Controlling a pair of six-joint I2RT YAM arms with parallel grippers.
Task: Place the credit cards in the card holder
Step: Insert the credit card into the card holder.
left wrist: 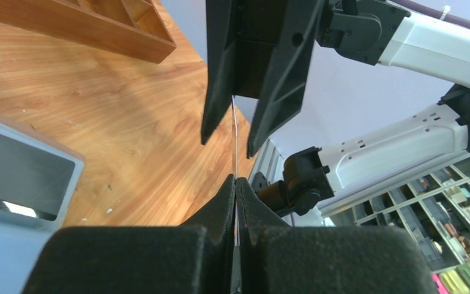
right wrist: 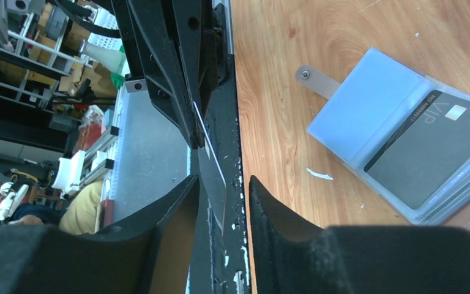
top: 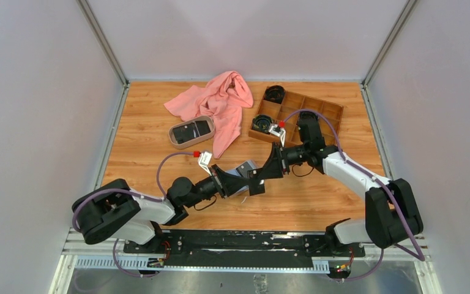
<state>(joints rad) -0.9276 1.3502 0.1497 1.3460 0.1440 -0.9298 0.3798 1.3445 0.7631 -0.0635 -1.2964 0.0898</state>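
Note:
My left gripper (top: 245, 182) (left wrist: 236, 179) is shut on a thin dark credit card (left wrist: 235, 135), held above the table and seen edge-on in the left wrist view. My right gripper (top: 262, 173) (right wrist: 223, 179) is open. Its fingers stand on both sides of the card's free end (right wrist: 211, 171) without touching it. The card holder (top: 245, 166) (right wrist: 373, 104) lies open on the table just under the grippers. Its grey-blue lining faces up, and a dark card marked VIP (right wrist: 428, 153) sits in one pocket. More dark cards lie in the oval tray (top: 191, 131).
A pink cloth (top: 217, 101) lies at the back, against the tray's right side. A brown wooden compartment box (top: 297, 113) (left wrist: 98, 24) stands at the back right with black round items in two cells.

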